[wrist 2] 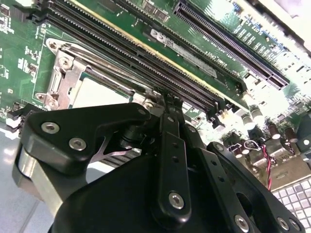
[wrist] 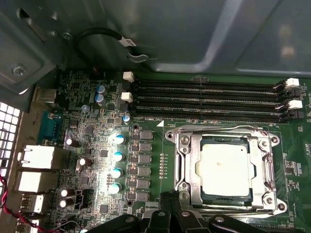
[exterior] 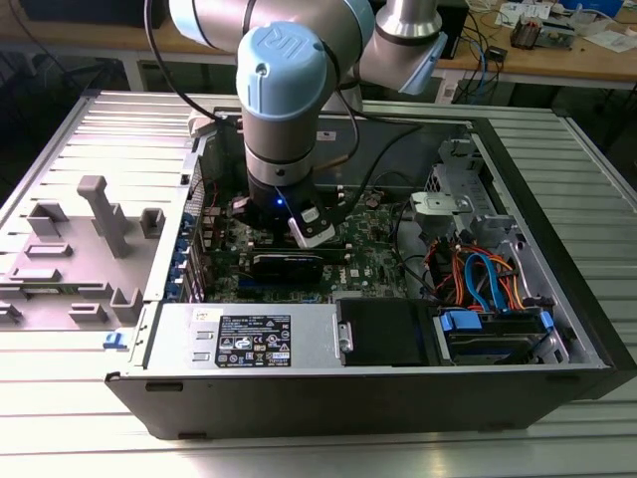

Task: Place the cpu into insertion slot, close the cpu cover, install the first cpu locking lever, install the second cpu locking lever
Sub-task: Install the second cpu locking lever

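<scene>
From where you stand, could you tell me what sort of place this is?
Probably an electronics lab or test bench: an opened black desktop computer case lies on a ribbed silvery metal table, with a cluttered wooden workbench behind it.

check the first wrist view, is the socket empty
No, the silvery cpu already lies inside the insertion slot, with the metal cpu cover framing it.

Matt pale metal cpu (wrist: pixel 224 170) sitting dull, silvery metal cpu cover (wrist: pixel 189 167) glinting smoothly, black matt hand (wrist 2: pixel 167 109) showing shiny steel screws, ribbed metal table (exterior: pixel 60 398) gleaming.
</scene>
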`<state>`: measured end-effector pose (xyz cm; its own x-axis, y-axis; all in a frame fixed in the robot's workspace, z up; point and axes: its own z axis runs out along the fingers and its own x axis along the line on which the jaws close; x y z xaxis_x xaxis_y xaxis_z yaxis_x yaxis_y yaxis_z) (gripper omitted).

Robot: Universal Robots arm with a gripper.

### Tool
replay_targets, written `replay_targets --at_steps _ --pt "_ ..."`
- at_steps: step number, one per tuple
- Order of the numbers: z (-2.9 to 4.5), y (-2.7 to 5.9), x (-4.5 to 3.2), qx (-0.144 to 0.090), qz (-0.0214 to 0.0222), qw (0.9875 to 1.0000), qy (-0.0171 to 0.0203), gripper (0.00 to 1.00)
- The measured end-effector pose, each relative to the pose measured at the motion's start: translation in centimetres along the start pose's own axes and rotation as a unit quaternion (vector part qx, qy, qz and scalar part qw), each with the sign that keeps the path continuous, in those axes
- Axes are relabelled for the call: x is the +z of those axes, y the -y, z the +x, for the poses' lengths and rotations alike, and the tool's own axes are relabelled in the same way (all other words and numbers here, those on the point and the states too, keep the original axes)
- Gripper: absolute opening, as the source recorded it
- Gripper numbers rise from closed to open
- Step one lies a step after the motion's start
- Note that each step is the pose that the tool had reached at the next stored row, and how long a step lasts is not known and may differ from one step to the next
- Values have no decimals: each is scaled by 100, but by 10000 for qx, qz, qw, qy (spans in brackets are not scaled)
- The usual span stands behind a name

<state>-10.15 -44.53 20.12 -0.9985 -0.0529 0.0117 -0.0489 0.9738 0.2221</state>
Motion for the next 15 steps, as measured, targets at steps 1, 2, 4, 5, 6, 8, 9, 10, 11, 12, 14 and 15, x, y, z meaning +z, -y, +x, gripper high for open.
replay_targets --at_steps 1,2,4,5,6,8,9,10,11,12,14,15 --pt "0 -5 -13 0 -2 10000 -1 11" --pt "1 -9 -26 0 1 10000 -2 11" --pt "1 -18 -53 0 1 10000 -2 11" --pt "1 -22 -69 0 2 10000 -2 11" --pt "1 -27 -85 1 3 10000 -2 11" --pt "2 -41 -137 1 10 10000 -3 11" --pt "2 -45 -148 1 13 10000 -2 11" --pt "2 -49 -153 1 21 10000 -2 11" --pt "3 -52 -153 3 51 10000 -4 11" --pt "2 -55 -153 4 107 9999 -7 11" --pt "1 -67 -151 8 312 9995 -17 11" --pt "1 -67 -150 8 315 9995 -17 11"
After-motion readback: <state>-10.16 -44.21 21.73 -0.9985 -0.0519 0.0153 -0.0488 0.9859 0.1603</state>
